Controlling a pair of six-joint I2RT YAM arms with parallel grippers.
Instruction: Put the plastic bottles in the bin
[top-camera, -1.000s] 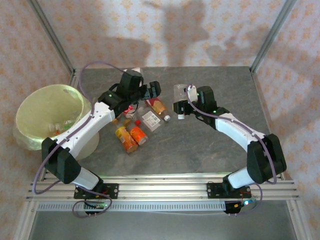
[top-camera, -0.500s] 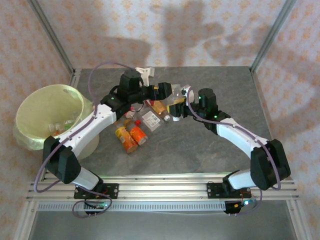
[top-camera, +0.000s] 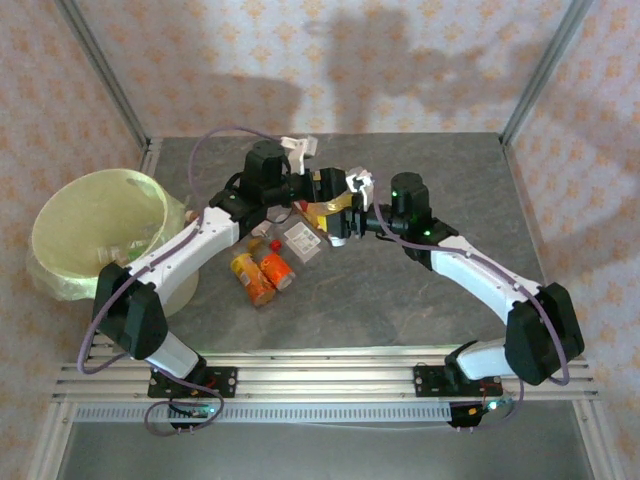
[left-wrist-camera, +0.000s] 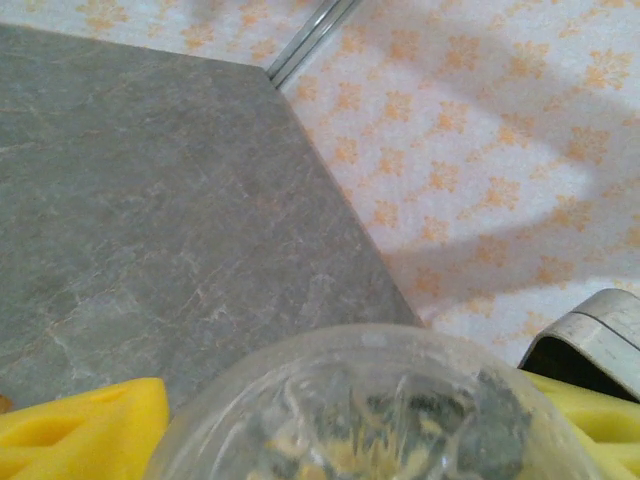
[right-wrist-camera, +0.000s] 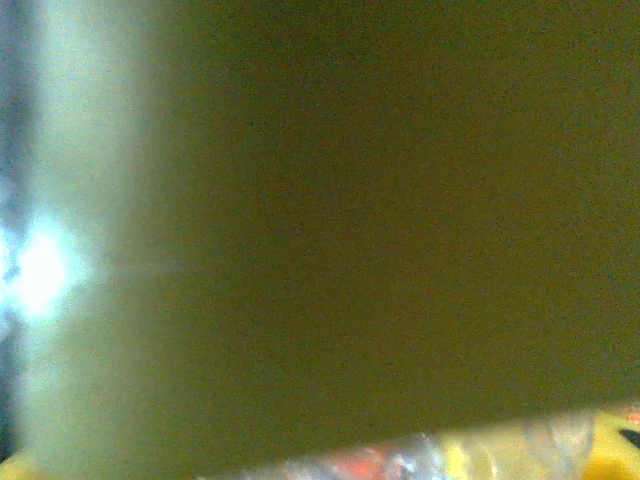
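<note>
A clear plastic bottle (top-camera: 342, 198) hangs above the table's back middle, between both grippers. My left gripper (top-camera: 330, 190) comes at it from the left; in the left wrist view the bottle's round clear base (left-wrist-camera: 370, 420) sits between the yellow fingers (left-wrist-camera: 80, 430), which are still closing on it. My right gripper (top-camera: 352, 214) is shut on the same bottle from the right, and a blurred strip of that bottle (right-wrist-camera: 480, 455) shows low in the right wrist view. The bin (top-camera: 100, 178), lined pale yellow-green, stands at the table's left edge.
Several more bottles lie under the left forearm: two orange ones (top-camera: 248, 277) (top-camera: 278, 270) and a clear one with a label (top-camera: 303, 241). A blurred dark yellow surface (right-wrist-camera: 350, 220) sits right in front of the right wrist camera. Metal frame posts stand at the back corners.
The right gripper has carried the clear bottle left towards the left gripper. The left gripper has swung right to meet it, and its fingers have come in around the bottle's base.
</note>
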